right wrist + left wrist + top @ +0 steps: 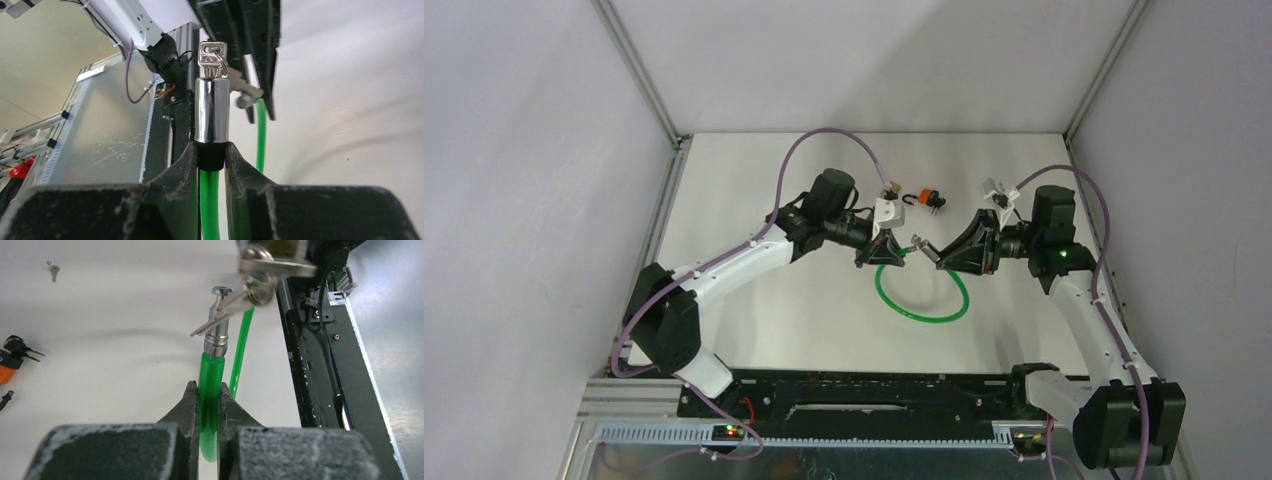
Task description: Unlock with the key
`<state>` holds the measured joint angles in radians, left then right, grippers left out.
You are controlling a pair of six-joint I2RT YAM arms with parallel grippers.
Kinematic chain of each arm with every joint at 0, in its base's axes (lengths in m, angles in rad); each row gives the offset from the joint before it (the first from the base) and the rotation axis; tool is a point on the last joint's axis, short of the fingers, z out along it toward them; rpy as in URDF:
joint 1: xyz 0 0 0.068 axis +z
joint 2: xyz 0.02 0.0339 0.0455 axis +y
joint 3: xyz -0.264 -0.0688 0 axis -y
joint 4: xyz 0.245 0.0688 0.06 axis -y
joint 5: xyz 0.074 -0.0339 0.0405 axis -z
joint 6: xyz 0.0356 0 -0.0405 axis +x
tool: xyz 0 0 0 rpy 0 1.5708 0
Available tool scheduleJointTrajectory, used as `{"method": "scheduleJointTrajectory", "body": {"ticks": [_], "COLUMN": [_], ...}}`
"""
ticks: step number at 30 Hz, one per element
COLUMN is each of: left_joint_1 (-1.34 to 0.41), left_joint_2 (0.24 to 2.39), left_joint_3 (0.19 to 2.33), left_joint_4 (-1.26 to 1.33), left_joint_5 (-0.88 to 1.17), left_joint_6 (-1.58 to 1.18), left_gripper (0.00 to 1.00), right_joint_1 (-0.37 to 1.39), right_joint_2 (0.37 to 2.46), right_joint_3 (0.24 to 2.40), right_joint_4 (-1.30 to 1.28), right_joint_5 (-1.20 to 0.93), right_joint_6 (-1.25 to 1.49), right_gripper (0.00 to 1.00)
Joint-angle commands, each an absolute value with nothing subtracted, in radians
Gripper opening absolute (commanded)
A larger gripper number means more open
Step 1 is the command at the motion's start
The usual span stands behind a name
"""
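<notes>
My left fingers (187, 407) pinch the green cable (210, 377) below its pin end (218, 335). My right fingers (186, 167) clamp the lock barrel (211, 107), key (212, 54) seated, above mid-desk (754, 320). The pin looks free of the barrel, so next I'd draw the ends apart.

There is one green cable lock (921, 312) with one chrome barrel (211, 110). Two silver keys (212, 54) hang together at that barrel, and one loose key (53, 271) lies apart. One orange lock (927, 197) has black-headed keys (17, 345) beside it, their number unclear. Two robot arms are present, a left arm (734, 262) and a right arm (1092, 305).
</notes>
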<state>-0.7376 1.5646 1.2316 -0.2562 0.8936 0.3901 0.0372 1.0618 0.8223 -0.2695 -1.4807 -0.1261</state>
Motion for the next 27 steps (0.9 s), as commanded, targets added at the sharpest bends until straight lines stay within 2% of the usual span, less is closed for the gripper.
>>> {"method": "scheduleJointTrajectory", "body": {"ticks": [1,5,13,20,27], "left_joint_1": [-0.751,-0.762,-0.705,-0.58,-0.391], "left_joint_2": [1.53,1.589,1.625,1.565,1.557], "left_joint_3": [1.216,1.258,1.337,1.26,1.22], "left_joint_4": [-0.175,-0.217,-0.45,-0.522,-0.558], "left_joint_5": [0.956,0.963,0.749,0.587,0.533], "left_joint_6": [0.356,0.338,0.312,0.211,0.081], "left_gripper": [0.0,0.0,0.0,0.0,0.04], "right_joint_1": [0.09,0.11,-0.007,-0.157,-0.168], "right_joint_2": [1.046,1.043,1.012,1.081,1.145], "right_joint_3": [0.833,0.833,0.832,0.815,0.795], "right_joint_4": [-0.129,-0.048,-0.112,-0.233,-0.213], "right_joint_5": [-1.512,-1.5,-1.43,-1.224,-0.871], "right_joint_6": [-0.057,0.011,-0.019,-0.064,-0.014], "right_gripper": [0.0,0.0,0.0,0.0,0.0]}}
